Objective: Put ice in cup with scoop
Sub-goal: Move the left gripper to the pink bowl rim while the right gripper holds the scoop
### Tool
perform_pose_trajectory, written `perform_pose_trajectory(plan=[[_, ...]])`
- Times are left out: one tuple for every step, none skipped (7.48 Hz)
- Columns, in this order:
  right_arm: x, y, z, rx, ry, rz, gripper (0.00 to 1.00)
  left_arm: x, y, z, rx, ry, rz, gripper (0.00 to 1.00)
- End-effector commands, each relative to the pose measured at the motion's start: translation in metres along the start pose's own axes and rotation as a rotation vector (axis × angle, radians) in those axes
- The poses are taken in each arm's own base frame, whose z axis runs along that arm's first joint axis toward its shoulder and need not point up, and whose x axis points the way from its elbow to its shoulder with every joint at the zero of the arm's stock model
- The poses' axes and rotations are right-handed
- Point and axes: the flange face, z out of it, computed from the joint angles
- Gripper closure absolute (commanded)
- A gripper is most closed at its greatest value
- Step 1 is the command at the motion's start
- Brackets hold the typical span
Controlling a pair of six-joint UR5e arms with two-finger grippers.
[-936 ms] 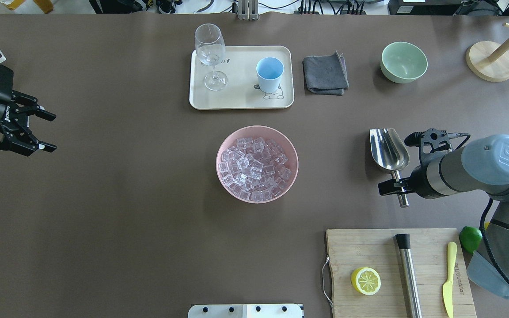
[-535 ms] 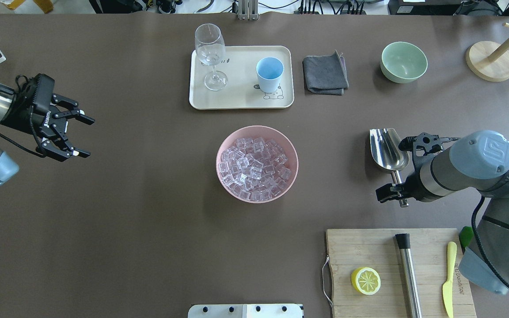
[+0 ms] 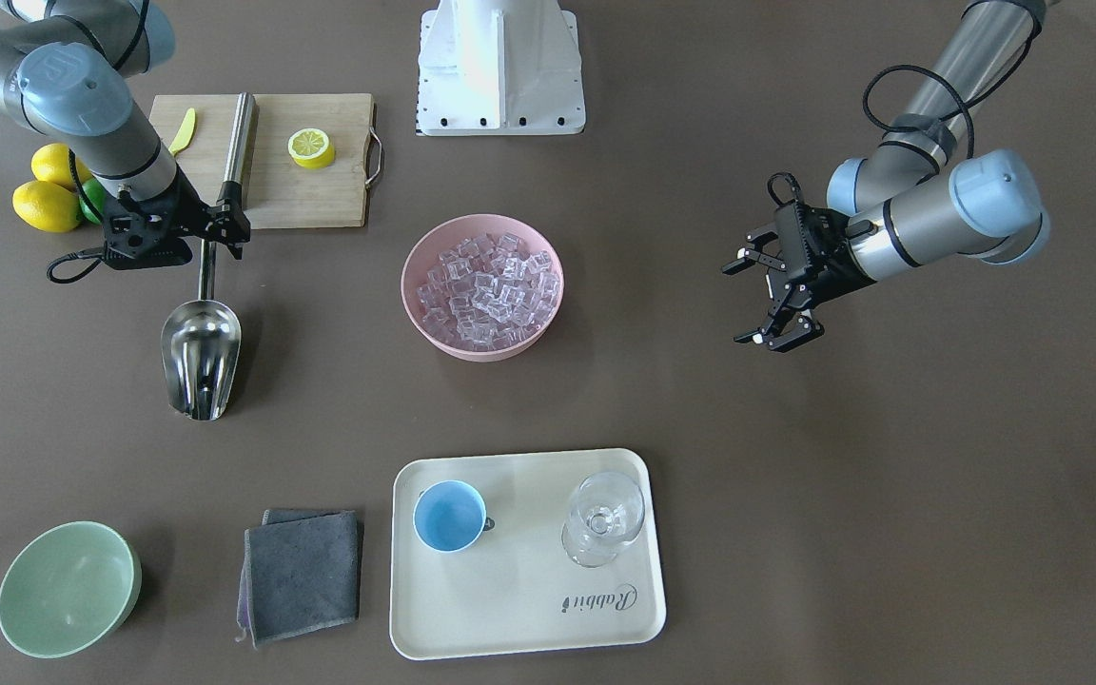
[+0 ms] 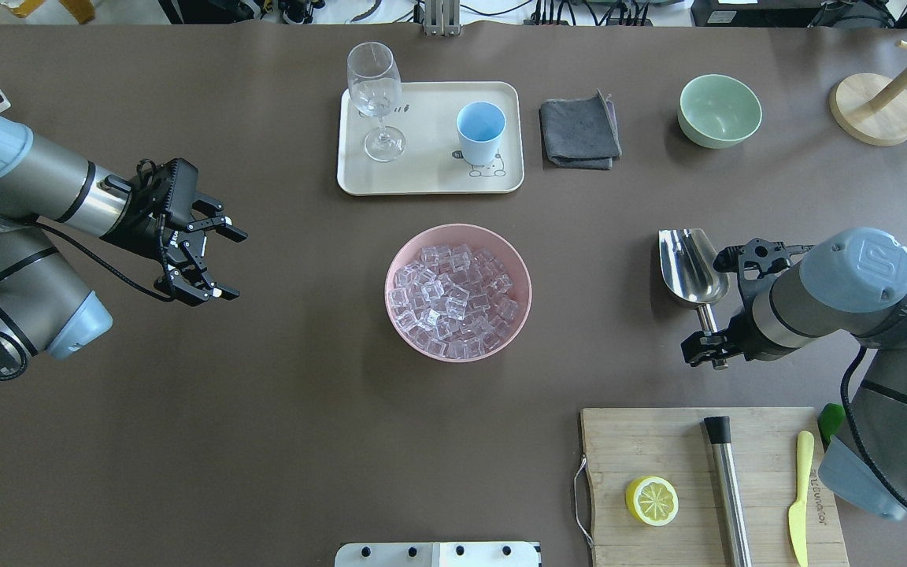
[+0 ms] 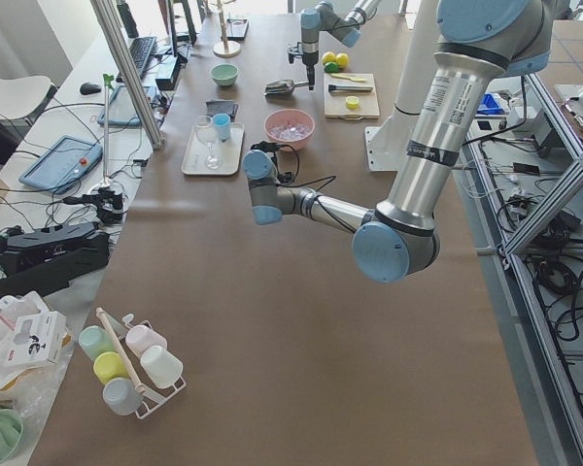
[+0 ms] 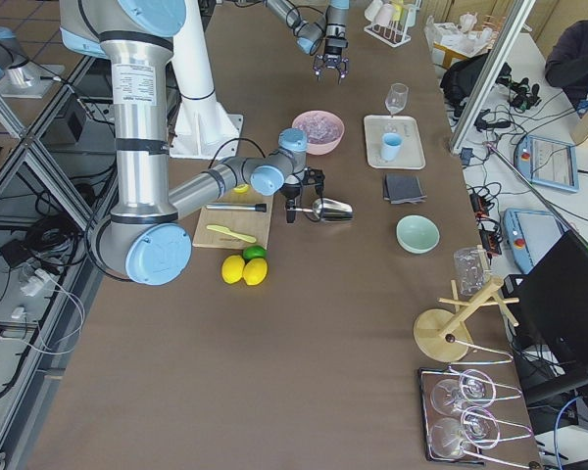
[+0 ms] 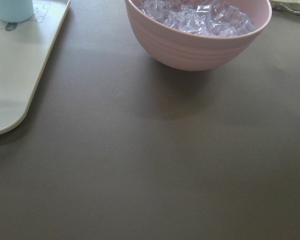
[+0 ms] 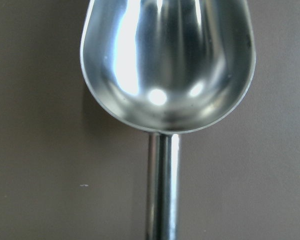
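Two grippers in view over the table [image 4: 264,441]. Clock is set on the overhead view, centred on the pink bowl [image 4: 388,293], which is heaped with ice [image 4: 453,295]. Left gripper [image 4: 236,264] is at 9 o'clock, well apart from the pink bowl, fingers spread wide, tips pointing toward 3 o'clock. Scoop [image 4: 691,268] is at 3 o'clock, lying flat on the table, open side up, trough toward 12, handle toward 6. Right gripper [image 4: 709,348] sits at the handle's 6 o'clock end with jaws either side of it; they only straddle the handle, not pinching it yet. Cup [image 4: 480,130] is at 12 o'clock, upright on the tray [image 4: 430,179], on the tray's 3 o'clock side. Glass [image 4: 375,94] stands upright on the tray's 9 o'clock side, apart from the cup. Cloth [image 4: 579,134] is at 1 o'clock, just beside the tray. Green bowl [image 4: 720,110] is at 2 o'clock, near the cloth. Board [image 4: 627,449] is at 5 o'clock, near the right gripper, with a lemon half [image 4: 652,501] on it.
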Motion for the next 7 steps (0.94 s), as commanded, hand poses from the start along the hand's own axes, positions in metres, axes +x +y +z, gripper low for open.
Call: perform_pose_trajectory(plan=[[0.002,-0.004,-0.001,0.005,0.001,-0.002,0.25,0.000,-0.013,0.016,-0.098,0.032,0.043,0.02],[0.002,-0.007,-0.003,0.002,-0.004,0.005,0.25,-0.001,-0.015,0.017,-0.130,0.046,0.111,0.02],[-0.002,-0.012,-0.007,-0.019,-0.006,0.016,0.25,-0.003,-0.009,0.021,-0.179,0.070,0.064,0.02],[-0.004,-0.016,-0.007,-0.023,0.004,0.016,0.25,0.004,-0.017,0.017,-0.191,0.076,0.049,0.02],[-0.002,-0.018,-0.007,-0.027,0.012,0.024,0.25,0.006,-0.021,0.013,-0.182,0.072,0.061,0.02],[-0.001,-0.018,-0.005,-0.043,0.012,0.030,0.28,0.007,-0.029,0.013,-0.171,0.071,0.076,0.02],[-0.001,-0.018,-0.005,-0.050,0.008,0.026,0.33,0.009,-0.032,0.014,-0.175,0.071,0.077,0.02]])
